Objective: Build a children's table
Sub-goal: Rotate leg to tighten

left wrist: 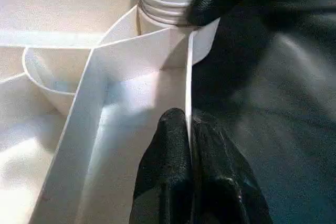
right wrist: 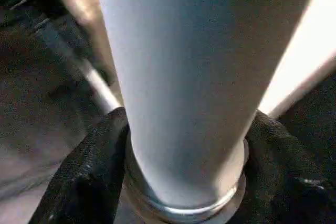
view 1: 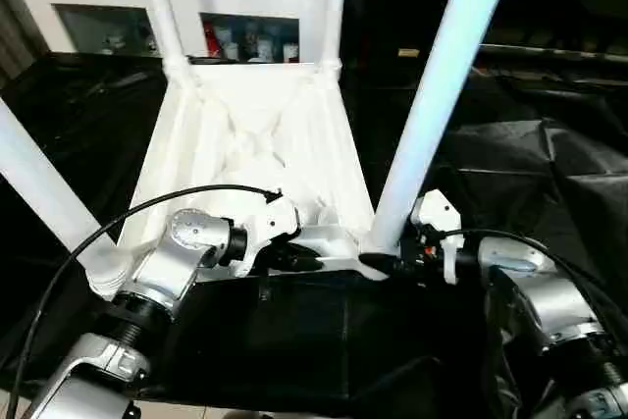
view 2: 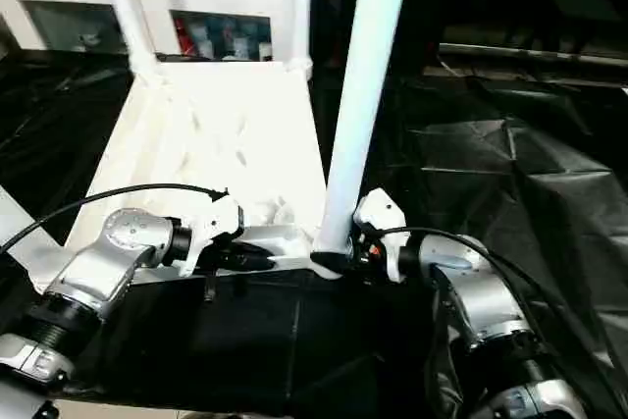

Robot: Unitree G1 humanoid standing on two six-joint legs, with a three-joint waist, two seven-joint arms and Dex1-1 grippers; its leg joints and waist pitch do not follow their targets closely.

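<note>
The white children's table top [view 1: 250, 134] lies upside down on the black cover, ribs up. All four white legs stand in its corner sockets. My left gripper [view 1: 299, 260] is shut on the top's near rim wall [left wrist: 187, 93], one black finger on each side. My right gripper [view 1: 385, 264] is shut around the base of the near right leg [view 1: 432, 85], right at the threaded collar [right wrist: 184, 203] above the socket. The near left leg [view 1: 44, 193] leans out to the left. The two far legs [view 1: 162, 7] rise past the picture's top.
A white glass-door cabinet [view 1: 177, 17] with small items inside stands behind the table. Crumpled black cover [view 1: 530, 164] spreads to the right. A black cable [view 1: 118, 223] arcs over my left forearm.
</note>
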